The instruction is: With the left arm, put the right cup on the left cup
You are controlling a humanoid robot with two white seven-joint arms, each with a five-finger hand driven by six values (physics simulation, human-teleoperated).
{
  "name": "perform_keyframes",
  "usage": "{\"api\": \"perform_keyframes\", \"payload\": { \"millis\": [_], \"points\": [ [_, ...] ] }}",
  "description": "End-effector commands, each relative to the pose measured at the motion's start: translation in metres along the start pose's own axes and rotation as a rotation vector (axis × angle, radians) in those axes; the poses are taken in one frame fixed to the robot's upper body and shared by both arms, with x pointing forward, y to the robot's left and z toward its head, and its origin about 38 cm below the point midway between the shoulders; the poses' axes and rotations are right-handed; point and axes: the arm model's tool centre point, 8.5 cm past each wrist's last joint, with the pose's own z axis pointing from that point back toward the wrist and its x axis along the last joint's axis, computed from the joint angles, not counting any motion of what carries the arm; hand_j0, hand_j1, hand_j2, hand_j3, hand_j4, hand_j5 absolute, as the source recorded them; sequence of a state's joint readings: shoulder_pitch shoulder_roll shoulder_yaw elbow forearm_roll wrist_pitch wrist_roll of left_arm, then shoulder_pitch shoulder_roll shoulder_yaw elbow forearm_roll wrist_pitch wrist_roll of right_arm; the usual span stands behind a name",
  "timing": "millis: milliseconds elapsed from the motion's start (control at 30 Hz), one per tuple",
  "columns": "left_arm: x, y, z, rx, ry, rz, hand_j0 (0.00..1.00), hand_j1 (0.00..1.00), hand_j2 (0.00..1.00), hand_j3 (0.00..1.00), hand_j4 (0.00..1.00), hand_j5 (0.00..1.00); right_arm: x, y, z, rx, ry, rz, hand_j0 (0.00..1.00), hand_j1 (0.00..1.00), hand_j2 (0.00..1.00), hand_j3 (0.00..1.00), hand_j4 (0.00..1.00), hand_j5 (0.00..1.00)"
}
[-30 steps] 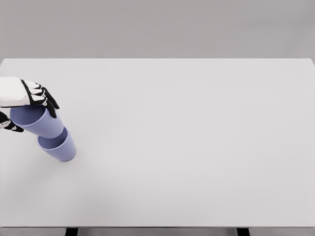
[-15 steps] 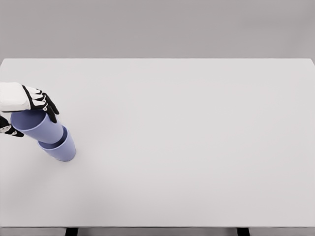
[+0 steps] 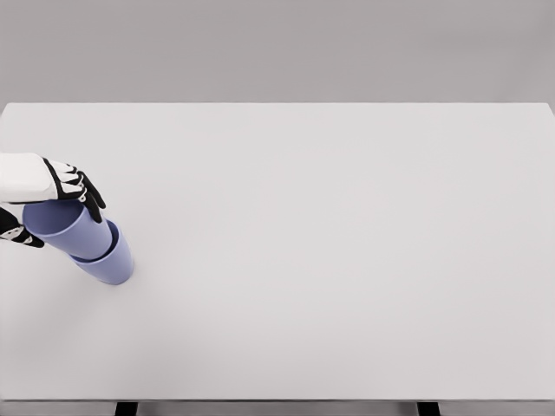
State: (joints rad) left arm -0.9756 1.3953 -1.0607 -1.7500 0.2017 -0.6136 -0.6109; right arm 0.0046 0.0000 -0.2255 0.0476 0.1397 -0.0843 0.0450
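Two lavender-blue cups are at the table's left side in the head view. The lower cup [image 3: 114, 263] stands on the table. The upper cup [image 3: 68, 227] sits partly inside it, its rim tilted toward the left. My left hand [image 3: 50, 208], white with black fingers, reaches in from the left edge and is shut on the upper cup near its rim, fingers [image 3: 88, 196] over the far side and the thumb [image 3: 19, 236] on the near side. The right arm does not show.
The white table [image 3: 329, 260] stretches wide to the right of the cups. Its front edge runs along the bottom of the picture, with dark legs [image 3: 127, 408] below it. Behind the table is a plain grey wall.
The left hand has lowered the held cup, which has sunk deeper into the standing cup. The standing cup stays in place.
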Motion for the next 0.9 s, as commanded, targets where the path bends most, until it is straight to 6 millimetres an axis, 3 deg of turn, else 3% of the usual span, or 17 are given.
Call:
{"api": "perform_keyframes", "payload": {
  "millis": [0,867],
  "points": [
    [0.0001,0.0009,0.0005,0.005,0.001,0.004,0.54,0.54,0.54,0.54,0.54,0.54,0.0,0.0001,0.0,0.001,0.0,0.0,1.0,1.0,1.0,1.0,1.0,1.0],
    [0.0005,0.0009,-0.0077,-0.001,-0.013,-0.009,0.55,0.55,0.55,0.55,0.55,0.55,0.001,0.0002,-0.0001,0.001,-0.002,0.0,1.0,1.0,1.0,1.0,1.0,1.0]
  ]
}}
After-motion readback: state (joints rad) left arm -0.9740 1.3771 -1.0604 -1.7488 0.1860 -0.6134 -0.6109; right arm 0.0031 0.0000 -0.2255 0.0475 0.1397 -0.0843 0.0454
